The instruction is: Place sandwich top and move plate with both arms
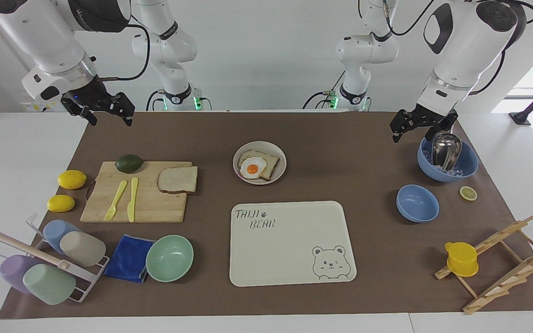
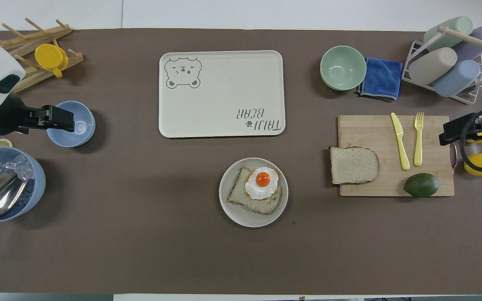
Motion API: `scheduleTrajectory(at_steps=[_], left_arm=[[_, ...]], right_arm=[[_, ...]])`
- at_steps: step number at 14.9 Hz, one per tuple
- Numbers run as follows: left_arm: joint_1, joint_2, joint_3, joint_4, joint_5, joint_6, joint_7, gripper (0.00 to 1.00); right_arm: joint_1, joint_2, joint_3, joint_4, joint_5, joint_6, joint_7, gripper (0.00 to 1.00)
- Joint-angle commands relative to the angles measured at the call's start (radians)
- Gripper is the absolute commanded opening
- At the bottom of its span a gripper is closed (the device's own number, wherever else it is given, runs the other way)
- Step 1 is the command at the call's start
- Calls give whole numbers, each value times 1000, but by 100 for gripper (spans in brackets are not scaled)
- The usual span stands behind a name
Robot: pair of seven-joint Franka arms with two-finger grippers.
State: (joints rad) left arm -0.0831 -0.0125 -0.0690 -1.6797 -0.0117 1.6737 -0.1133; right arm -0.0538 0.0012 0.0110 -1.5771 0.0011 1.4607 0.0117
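Observation:
The sandwich top (image 1: 178, 180) is a plain bread slice lying flat on the wooden cutting board (image 1: 151, 208), at the board's end toward the plate; it also shows in the overhead view (image 2: 353, 165). The plate (image 1: 279, 173) is round and cream-white, at mid-table, and holds a toast slice with a fried egg (image 1: 253, 167); the plate also shows from above (image 2: 232, 209). My right gripper (image 1: 107, 113) hangs open and empty in the air at the right arm's end. My left gripper (image 1: 417, 127) hangs open and empty beside the ice bowl (image 1: 465, 171).
The cream bear tray (image 1: 289, 259) lies farther from the robots than the plate. On the board are an avocado (image 1: 129, 163), a yellow fork and a knife. Two lemons, a mint bowl (image 1: 169, 258), a blue cloth, a cup rack, a small blue bowl (image 1: 417, 202) and a wooden rack are also about.

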Motion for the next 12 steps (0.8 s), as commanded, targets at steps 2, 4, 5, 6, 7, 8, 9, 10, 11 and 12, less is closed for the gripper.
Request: scheduleTrajectory(at_steps=[2, 4, 5, 6, 7, 8, 9, 10, 11, 12], left_arm=[[13, -21, -6, -23, 7, 4, 3, 100], [13, -21, -6, -23, 7, 4, 3, 100], [13, -21, -6, -23, 7, 4, 3, 100], [13, -21, -6, -23, 7, 4, 3, 100], [13, -21, -6, -23, 7, 4, 3, 100], [13, -21, -6, -23, 7, 4, 3, 100], [13, -21, -6, -23, 7, 4, 3, 100], [13, -21, -6, -23, 7, 4, 3, 100], [13, -21, -6, -23, 7, 4, 3, 100], [11, -21, -6, -23, 9, 4, 3, 100]], right_arm=[[49, -1, 10, -18, -81, 20, 30, 100], [92, -42, 13, -111, -99, 97, 86, 100], [144, -67, 12, -174, -149, 149, 147, 100], [182, -75, 15, -240, -256, 191, 230, 100], [218, -60, 18, -276, -307, 197, 285, 100], [260, -25, 18, -294, -320, 199, 350, 100], [285, 5, 18, -302, -328, 198, 416, 100], [322, 35, 18, -313, -331, 204, 485, 100], [366, 58, 18, -325, -331, 213, 542, 100], [394, 78, 18, -331, -331, 231, 598, 100]])
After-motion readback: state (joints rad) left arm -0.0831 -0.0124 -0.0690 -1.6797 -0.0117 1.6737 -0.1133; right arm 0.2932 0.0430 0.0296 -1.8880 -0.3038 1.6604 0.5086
